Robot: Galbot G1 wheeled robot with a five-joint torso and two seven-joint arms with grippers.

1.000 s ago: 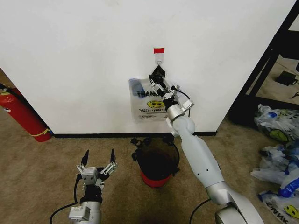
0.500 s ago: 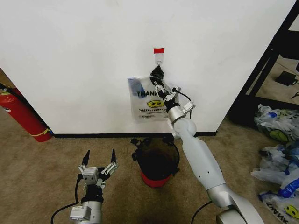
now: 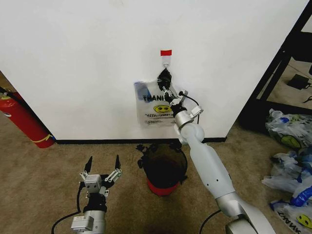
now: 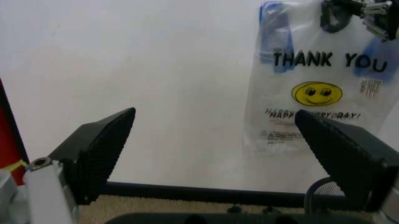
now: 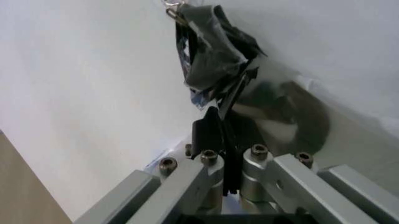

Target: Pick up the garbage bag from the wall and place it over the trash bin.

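Step in hand: pick-off. Your right gripper (image 3: 166,87) is clamped on the bunched handles of the garbage bag (image 3: 152,105), which hangs flat on the wall (image 3: 87,58) from the hook (image 3: 166,62). Left gripper (image 3: 102,167) waits low, jaws apart. Next move, as you'd judge it: lift the loop clear of the hook. The trash bin (image 3: 163,171) stands directly below, black-lined, apparently empty.

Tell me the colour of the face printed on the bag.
Yellow, clearest in the left wrist view.
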